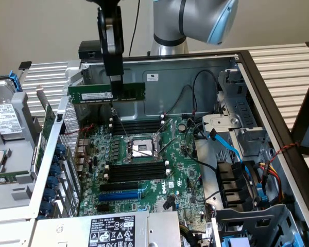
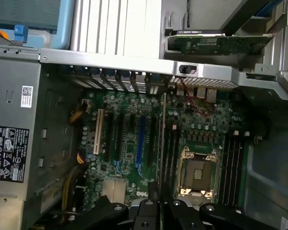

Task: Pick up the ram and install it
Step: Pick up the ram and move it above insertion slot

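**Exterior view.** We counted one gripper [image 1: 116, 90], one ram [image 1: 92, 94], one CPU socket [image 1: 141, 149], two banks of black memory slots and one blue expansion slot [image 1: 118, 195]. The gripper was clenched on the ram near the middle of the stick. It held the ram in the air at 11 o'clock from the CPU socket, clear of the motherboard [image 1: 183, 172]. The ram stood on edge with its white label facing the camera. Its long axis ran from 9 o'clock to 3 o'clock, parallel to the memory slots. The first memory bank [image 1: 139, 127] lay at 12 o'clock from the socket, below the ram. The second memory bank [image 1: 139, 171] lay at 6 o'clock from the socket. The open computer case [image 1: 195, 77] contained the motherboard, one power supply [image 1: 113, 230] at 6 o'clock and a blue cable [image 1: 224, 144] at 3 o'clock.

**Wrist view.** We saw the ram [image 2: 162, 143] edge-on as one thin line running out from the gripper [image 2: 161, 211]. The line lay between the blue expansion slot [image 2: 141, 139] and the CPU socket [image 2: 197, 172] and ran parallel to both memory banks. The fingers [image 2: 149, 213] closed on either side of the ram.
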Action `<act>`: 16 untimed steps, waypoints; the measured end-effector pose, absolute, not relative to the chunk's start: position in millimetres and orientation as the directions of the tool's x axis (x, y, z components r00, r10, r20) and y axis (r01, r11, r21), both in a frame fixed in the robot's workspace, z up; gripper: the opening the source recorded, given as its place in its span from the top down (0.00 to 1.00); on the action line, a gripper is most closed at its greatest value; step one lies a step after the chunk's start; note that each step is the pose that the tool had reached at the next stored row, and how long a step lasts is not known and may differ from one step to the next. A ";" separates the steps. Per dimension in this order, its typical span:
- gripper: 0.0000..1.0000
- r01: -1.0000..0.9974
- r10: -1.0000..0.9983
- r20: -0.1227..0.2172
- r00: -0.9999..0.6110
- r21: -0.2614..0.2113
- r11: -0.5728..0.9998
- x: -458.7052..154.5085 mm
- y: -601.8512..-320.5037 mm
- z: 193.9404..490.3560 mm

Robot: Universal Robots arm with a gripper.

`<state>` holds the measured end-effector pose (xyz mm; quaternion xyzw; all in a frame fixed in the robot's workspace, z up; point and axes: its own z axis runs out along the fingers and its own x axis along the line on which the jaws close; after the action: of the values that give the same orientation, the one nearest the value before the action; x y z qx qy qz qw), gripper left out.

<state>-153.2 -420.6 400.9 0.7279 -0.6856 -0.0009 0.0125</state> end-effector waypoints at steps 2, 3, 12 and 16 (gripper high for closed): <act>0.87 -0.998 -0.998 0.016 0.060 0.019 -0.060 -149.1 -413.0 399.8; 0.87 -0.998 -0.998 0.016 0.060 0.019 -0.060 -146.9 -409.7 399.4; 0.87 -0.998 -0.998 0.015 0.060 0.019 -0.060 -129.2 -400.2 398.5; 0.87 -0.998 -0.998 0.015 0.060 0.019 -0.060 -118.4 -398.1 397.9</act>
<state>-118.4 -398.1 397.9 0.7280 -0.6855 -0.0012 0.0120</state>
